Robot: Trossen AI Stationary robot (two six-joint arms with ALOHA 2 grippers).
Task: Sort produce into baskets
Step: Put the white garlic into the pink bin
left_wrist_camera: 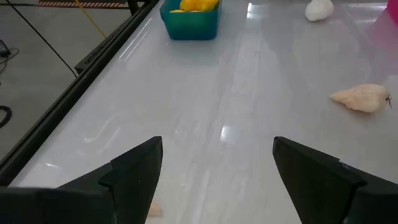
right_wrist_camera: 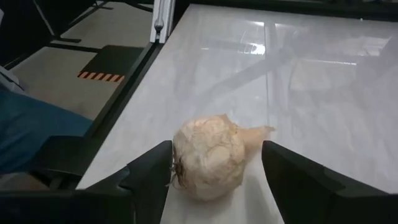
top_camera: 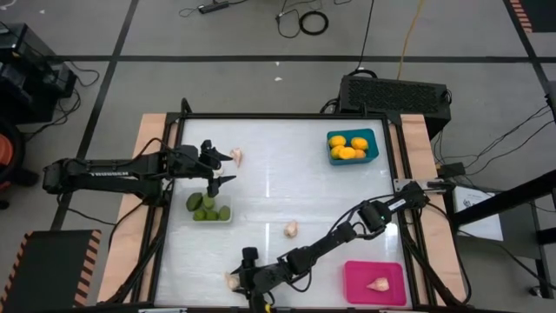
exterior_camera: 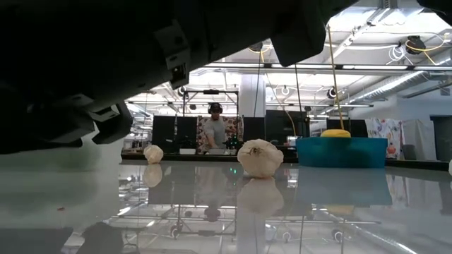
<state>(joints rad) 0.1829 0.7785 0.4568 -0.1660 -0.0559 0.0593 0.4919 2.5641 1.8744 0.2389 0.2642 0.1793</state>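
Note:
My right gripper [right_wrist_camera: 216,152] stands open low at the table's near left, with a pale garlic bulb [right_wrist_camera: 208,160] between its fingers; the bulb rests on the table. Another garlic [top_camera: 291,229] lies mid-table and a third [top_camera: 236,156] lies near my left gripper [top_camera: 217,167], which hovers open over the table's left. Green produce fills the clear basket [top_camera: 228,219]. Yellow produce sits in the teal basket [top_camera: 352,161]. The pink basket [top_camera: 360,276] holds one garlic [top_camera: 377,283]. My right gripper comes at the garlic slanting down from the table's right. One finger [right_wrist_camera: 152,168] stands right beside the bulb's side [right_wrist_camera: 177,163]; I cannot tell whether it touches. The other finger [right_wrist_camera: 292,174] is clear of the bulb, which lies on the table.
The table's near edge and left frame rail [right_wrist_camera: 134,68] run close by my right gripper. The glossy white top [top_camera: 287,183] shows between the baskets. A person [exterior_camera: 215,130] stands in the room far behind the table.

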